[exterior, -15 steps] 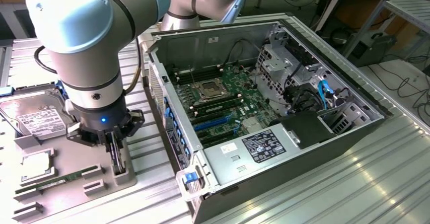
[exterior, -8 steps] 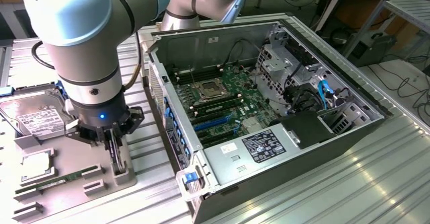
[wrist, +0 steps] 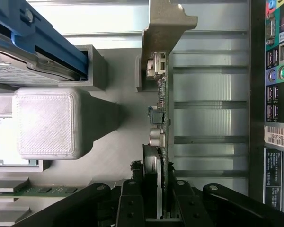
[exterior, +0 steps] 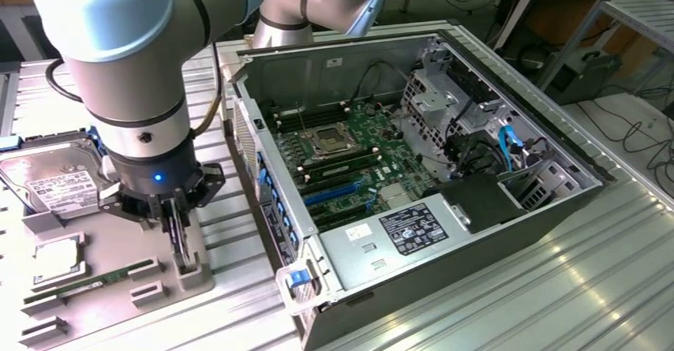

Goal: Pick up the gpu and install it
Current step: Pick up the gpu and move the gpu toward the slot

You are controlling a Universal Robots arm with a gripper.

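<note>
The gpu (exterior: pixel 182 244) is a thin black card standing on edge in a grey holder (exterior: pixel 195 278) on the fixture tray, at the exterior view's left of the computer case. My gripper (exterior: pixel 177 229) points straight down over it, its fingers on either side of the card's top edge. In the wrist view the gpu (wrist: pixel 162 113) runs edge-on away from my gripper (wrist: pixel 158 194), with its pale metal bracket (wrist: pixel 166 23) at the far end. The black fingers (wrist: pixel 132 203) press against both faces of the card, so the gripper is shut on it.
The open computer case (exterior: pixel 276 276) lies at the exterior view's right, its motherboard (exterior: pixel 390 162) and blue slots (exterior: pixel 335 193) exposed. On the tray are a hard drive (exterior: pixel 53 181), a processor (exterior: pixel 53 260) and a green memory stick (exterior: pixel 90 284). The case's rear ports (wrist: pixel 277 94) run beside the card.
</note>
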